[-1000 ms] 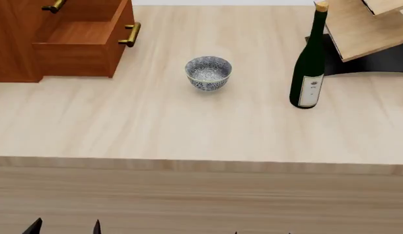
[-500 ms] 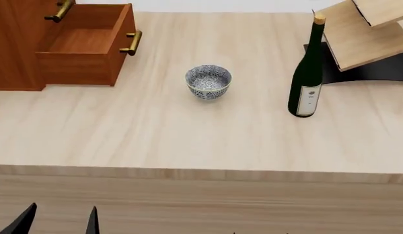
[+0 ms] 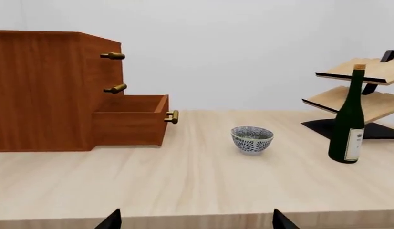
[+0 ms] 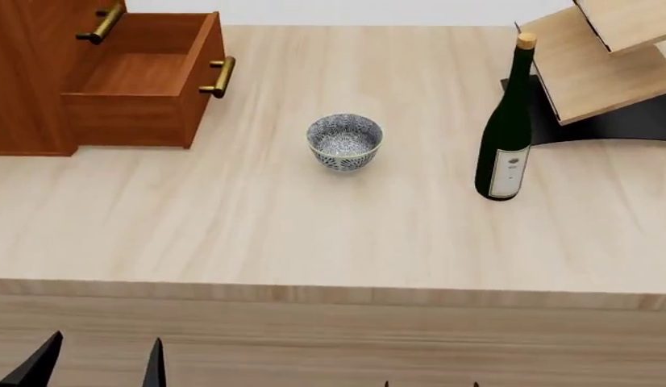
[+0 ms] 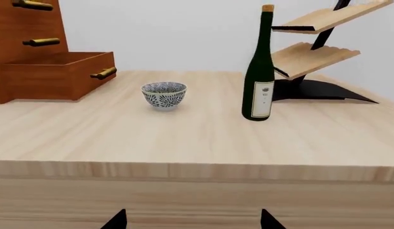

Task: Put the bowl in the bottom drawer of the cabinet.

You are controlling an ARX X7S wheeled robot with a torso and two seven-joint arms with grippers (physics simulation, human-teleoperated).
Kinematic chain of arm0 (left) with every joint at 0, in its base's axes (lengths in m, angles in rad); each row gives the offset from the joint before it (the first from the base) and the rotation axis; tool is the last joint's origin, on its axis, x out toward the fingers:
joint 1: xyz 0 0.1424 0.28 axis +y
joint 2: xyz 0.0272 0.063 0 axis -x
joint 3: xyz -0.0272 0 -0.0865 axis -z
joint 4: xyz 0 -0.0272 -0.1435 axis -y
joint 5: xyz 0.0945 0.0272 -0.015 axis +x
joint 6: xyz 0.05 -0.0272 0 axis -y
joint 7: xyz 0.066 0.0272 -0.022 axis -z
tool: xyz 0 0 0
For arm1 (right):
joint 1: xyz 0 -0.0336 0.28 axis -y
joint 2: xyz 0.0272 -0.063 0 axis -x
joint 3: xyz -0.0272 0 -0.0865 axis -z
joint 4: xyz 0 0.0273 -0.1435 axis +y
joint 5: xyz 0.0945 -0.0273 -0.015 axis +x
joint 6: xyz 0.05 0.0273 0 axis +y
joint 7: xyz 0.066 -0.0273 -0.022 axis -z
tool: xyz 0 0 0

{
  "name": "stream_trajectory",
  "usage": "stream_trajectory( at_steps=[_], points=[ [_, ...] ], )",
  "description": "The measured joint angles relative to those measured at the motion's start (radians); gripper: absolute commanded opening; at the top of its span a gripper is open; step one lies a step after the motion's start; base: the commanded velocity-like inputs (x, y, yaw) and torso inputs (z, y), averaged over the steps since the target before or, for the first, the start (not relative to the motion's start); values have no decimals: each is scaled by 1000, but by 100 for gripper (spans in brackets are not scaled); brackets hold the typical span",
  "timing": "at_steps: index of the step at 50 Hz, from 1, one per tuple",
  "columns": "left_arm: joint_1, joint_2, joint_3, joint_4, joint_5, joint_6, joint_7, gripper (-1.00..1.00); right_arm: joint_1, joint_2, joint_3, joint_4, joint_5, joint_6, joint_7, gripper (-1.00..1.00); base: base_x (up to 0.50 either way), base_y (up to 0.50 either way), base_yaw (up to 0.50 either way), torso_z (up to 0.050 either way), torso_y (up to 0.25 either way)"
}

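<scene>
The blue-patterned white bowl (image 4: 345, 141) stands upright on the pale table, alone near the middle; it also shows in the wrist views (image 3: 252, 139) (image 5: 164, 94). At the back left is the reddish-brown cabinet (image 4: 27, 81) (image 3: 44, 90). Its bottom drawer (image 4: 139, 89) (image 3: 130, 125) (image 5: 57, 74) is pulled out and holds nothing. My left gripper (image 4: 97, 367) (image 3: 195, 222) is open, low in front of the table's front edge and far from the bowl. My right gripper (image 5: 193, 220) is open too, also before that edge, with nothing between its fingers.
A dark green bottle (image 4: 509, 137) (image 5: 259, 81) stands upright to the right of the bowl. Behind it is a pale wooden rack (image 4: 602, 48) on a black base. The table's front edge (image 4: 333, 292) lies between both grippers and the bowl.
The head view has shifted, so the table and everything on it sit lower in the picture. The left fingertips show slightly more. The bowl has not moved on the table.
</scene>
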Motion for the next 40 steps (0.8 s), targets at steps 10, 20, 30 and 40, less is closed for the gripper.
stream_trajectory(
  at_steps=[10,20,30,40],
  points=[
    [1,-8,4,8,-12,10,-1,100,-4,8,-5,-32,3,19,12,100,0,0,0,38,0],
    [-22,-36,-17,104,-29,-26,-21,100,6,19,-4,-85,7,55,27,100,0,0,0,0,0],
    [-68,-75,-51,262,-66,-114,-49,100,10,28,-1,-136,15,87,44,100,0,0,0,0,0],
    [-135,-127,-105,452,-124,-235,-83,100,12,40,7,-205,28,126,65,100,0,0,0,0,0]
  ],
)
